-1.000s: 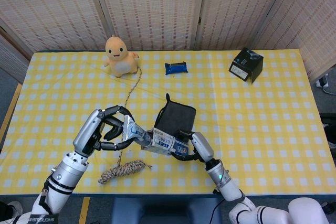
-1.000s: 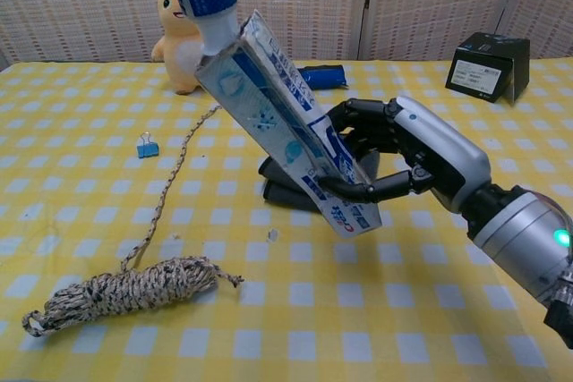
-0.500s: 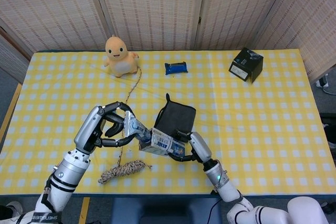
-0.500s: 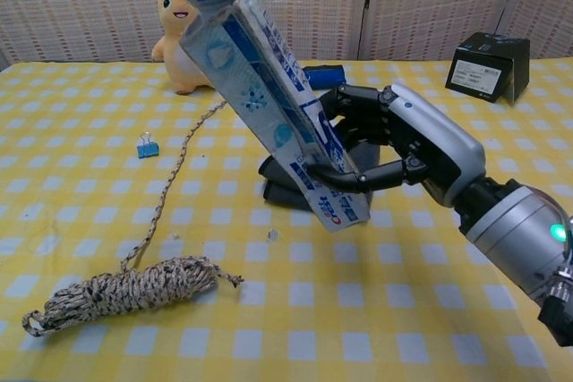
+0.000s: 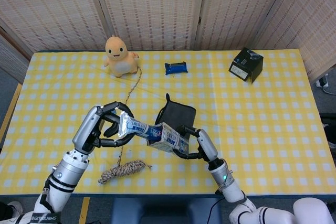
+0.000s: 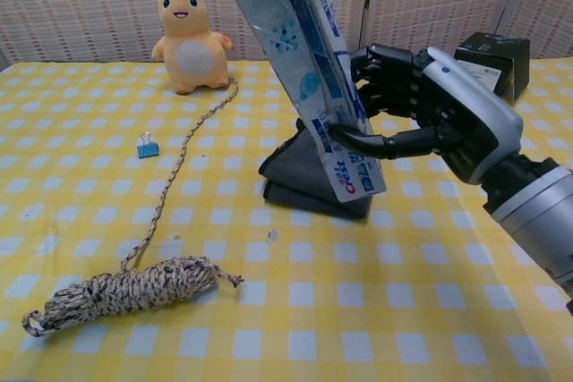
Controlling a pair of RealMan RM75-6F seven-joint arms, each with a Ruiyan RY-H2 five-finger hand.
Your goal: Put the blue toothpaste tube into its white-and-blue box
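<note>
In the head view my left hand grips the flat end of the blue toothpaste tube, held slanting down above the table. Its other end meets the open mouth of the white-and-blue box; how far it reaches inside is hidden. My right hand holds the box from the right. The chest view shows the box tilted steeply, its top running out of frame, with my right hand wrapped around its lower part. Neither the tube nor my left hand appears in the chest view.
A folded black cloth lies just behind the box. A coiled rope trails toward the yellow duck toy. A blue packet, a black box and a small blue clip lie farther off on the checked tablecloth.
My right hand has lifted the box higher. The tube now lies flatter with more of it showing in the head view, and it has left the chest view.
</note>
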